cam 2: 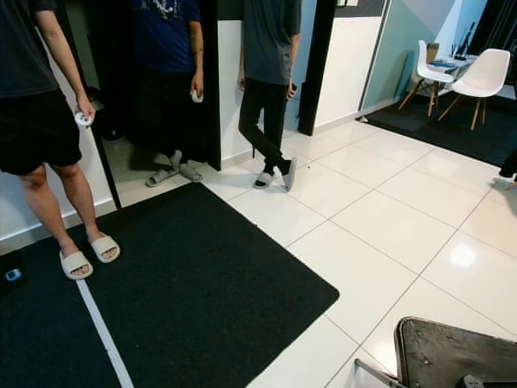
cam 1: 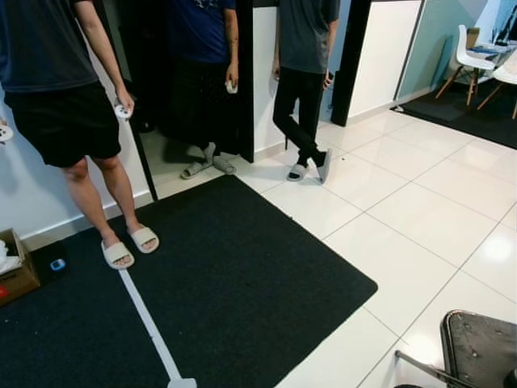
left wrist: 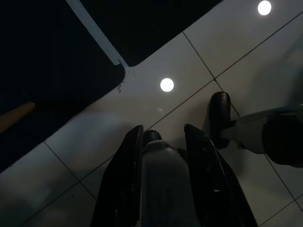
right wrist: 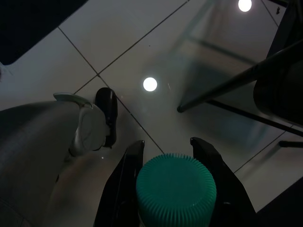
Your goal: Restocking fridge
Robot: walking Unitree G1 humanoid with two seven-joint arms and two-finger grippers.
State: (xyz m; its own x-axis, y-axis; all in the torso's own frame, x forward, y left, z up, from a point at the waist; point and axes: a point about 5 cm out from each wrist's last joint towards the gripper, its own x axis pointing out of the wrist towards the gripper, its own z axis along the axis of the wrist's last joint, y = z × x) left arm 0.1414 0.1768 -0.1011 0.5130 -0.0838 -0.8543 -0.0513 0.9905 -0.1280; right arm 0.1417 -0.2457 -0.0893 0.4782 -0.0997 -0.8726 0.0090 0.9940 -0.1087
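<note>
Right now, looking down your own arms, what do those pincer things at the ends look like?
Each gripper is a pair of long, glossy black fingers, broad at the base and tapering to rounded tips. The left gripper shows slightly curved fingers with smooth faces. The right gripper looks the same, its fingers equally dark and shiny. No cables or markings can be made out on either.

Glossy white tile floor (cam 1: 404,218) with a black mat (cam 1: 234,283) laid over it — a white tape strip (cam 1: 149,323) runs along the mat, a cardboard box (cam 1: 14,271) at its edge, white chairs (cam 2: 477,81) far off.
</note>
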